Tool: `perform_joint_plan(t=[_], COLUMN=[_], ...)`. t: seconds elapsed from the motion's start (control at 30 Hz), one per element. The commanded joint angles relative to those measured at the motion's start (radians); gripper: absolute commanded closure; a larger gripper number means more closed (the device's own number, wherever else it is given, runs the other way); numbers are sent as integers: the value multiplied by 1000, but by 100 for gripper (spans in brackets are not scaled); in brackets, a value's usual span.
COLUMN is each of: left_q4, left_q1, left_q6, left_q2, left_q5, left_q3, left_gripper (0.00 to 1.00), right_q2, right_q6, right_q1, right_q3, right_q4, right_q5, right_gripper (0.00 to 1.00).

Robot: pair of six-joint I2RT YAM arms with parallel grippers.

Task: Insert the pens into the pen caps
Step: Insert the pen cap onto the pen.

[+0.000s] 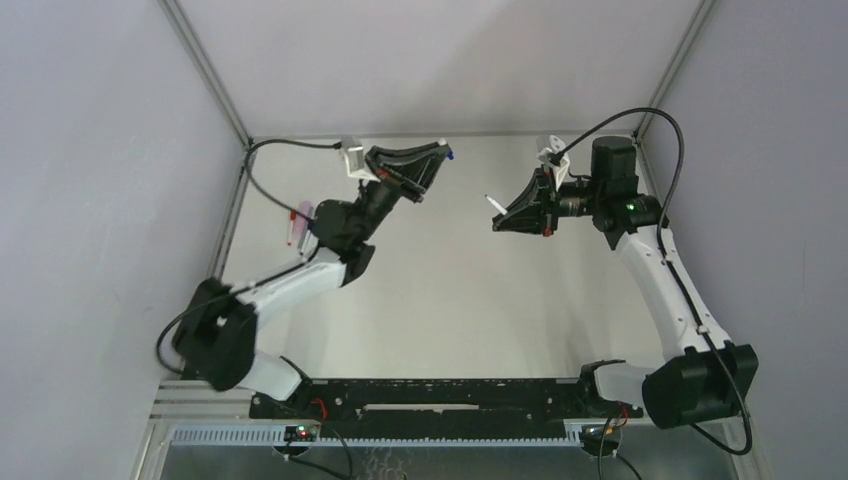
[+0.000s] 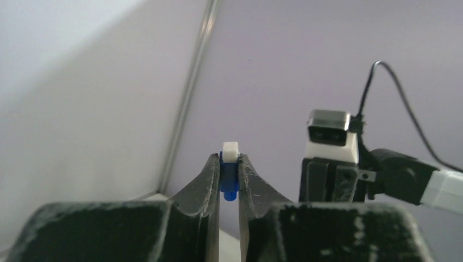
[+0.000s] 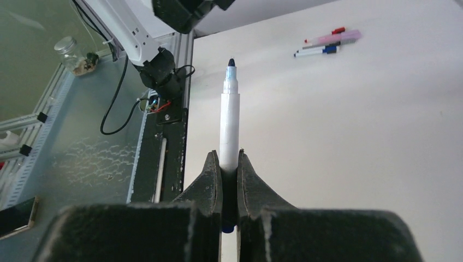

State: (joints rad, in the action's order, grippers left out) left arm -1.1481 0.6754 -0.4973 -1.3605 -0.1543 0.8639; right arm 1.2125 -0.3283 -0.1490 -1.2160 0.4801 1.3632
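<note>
My left gripper (image 2: 229, 159) is shut on a short blue pen cap (image 2: 229, 183) with a white end (image 2: 230, 149), held in the air at the back of the table (image 1: 452, 153). My right gripper (image 3: 230, 156) is shut on a white pen (image 3: 230, 125) with a dark blue tip, which sticks out beyond the fingers. From above, the right gripper (image 1: 497, 222) and the pen (image 1: 492, 205) are a short way right of the left gripper (image 1: 440, 150), apart from it. A pink marker (image 3: 341, 37), a red pen (image 3: 327, 33) and a blue-and-white pen (image 3: 316, 51) lie together on the table.
The lying pens rest near the left wall beside the left arm's wrist. The right arm's wrist camera (image 2: 327, 131) shows close ahead in the left wrist view. Grey walls enclose the table (image 1: 450, 300) on three sides. The black base rail (image 1: 420, 395) runs along the near edge.
</note>
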Motion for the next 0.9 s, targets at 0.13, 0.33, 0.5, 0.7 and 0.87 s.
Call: perform_joint_plan(t=[0.13,0.33,0.5,0.7,0.87], left_q4=[-319,-329,-330,-329,-331], left_q1=[-48,-40,-25,-13,3], left_q6=[-339,-516,-509,-507,-505], left_q2=[-263,-242,-173,-156,-140], left_q5=[-75,79,108,113,87], left_q3=[208,149,165,256,191], left_gripper=[100,100,100,100,100], right_q2=[103,139,165,186,155], right_q6=[100,307,567,442,428], right_q1=[8,-19,-45,-72,-77], right_q3=[-43,-45,-115,-351,-370], right_q4=[-81,-280,-471,-178,-101], right_q5=[-46,8,16,-22,-19], right_gripper=[100,100,100,100,100])
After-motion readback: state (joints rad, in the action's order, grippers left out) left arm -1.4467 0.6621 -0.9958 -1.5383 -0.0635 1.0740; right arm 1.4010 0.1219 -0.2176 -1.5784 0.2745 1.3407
